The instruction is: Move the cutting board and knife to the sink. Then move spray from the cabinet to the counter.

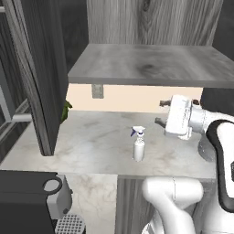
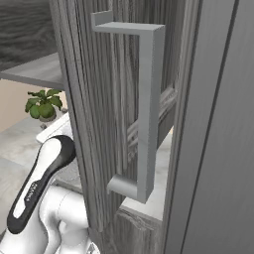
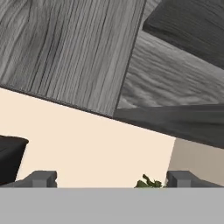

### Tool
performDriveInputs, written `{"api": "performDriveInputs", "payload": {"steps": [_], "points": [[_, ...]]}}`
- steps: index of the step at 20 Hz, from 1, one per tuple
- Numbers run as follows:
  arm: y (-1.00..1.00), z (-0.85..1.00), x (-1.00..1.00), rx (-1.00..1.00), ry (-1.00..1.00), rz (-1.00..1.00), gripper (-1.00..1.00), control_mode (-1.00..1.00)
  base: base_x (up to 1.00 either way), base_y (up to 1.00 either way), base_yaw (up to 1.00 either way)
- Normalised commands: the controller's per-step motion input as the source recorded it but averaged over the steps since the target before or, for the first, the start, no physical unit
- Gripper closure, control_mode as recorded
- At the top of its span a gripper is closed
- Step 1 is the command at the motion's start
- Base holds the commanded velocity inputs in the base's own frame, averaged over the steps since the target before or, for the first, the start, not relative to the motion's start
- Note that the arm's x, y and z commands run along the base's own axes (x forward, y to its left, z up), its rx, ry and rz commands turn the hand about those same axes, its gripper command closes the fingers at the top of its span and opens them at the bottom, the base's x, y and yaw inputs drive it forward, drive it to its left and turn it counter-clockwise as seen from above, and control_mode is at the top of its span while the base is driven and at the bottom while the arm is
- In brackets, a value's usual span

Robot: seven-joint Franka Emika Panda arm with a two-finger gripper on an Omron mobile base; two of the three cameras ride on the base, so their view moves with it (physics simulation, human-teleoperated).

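Spray [image 1: 138,143] upright on counter [image 1: 91,141], left of and below gripper [image 1: 161,112]. Jaws apart, empty. Back off clear, avoid clipping bottle or cabinet [image 1: 151,64] shelf above.

Left base: you look down over the counter [image 1: 91,141], under the cabinet [image 1: 151,64] shelf | Right base: you're hard against the cabinet door handle [image 2: 144,109] | Hand: tilted, facing the cabinet underside; all share it.
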Motion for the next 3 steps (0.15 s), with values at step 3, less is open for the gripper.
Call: {"api": "performDriveInputs", "payload": {"steps": [3], "points": [[0.38, 0.01, -0.84, -0.08, 0.0, -0.08, -1.0, -1.0, 0.0, 0.0, 0.0]]}}
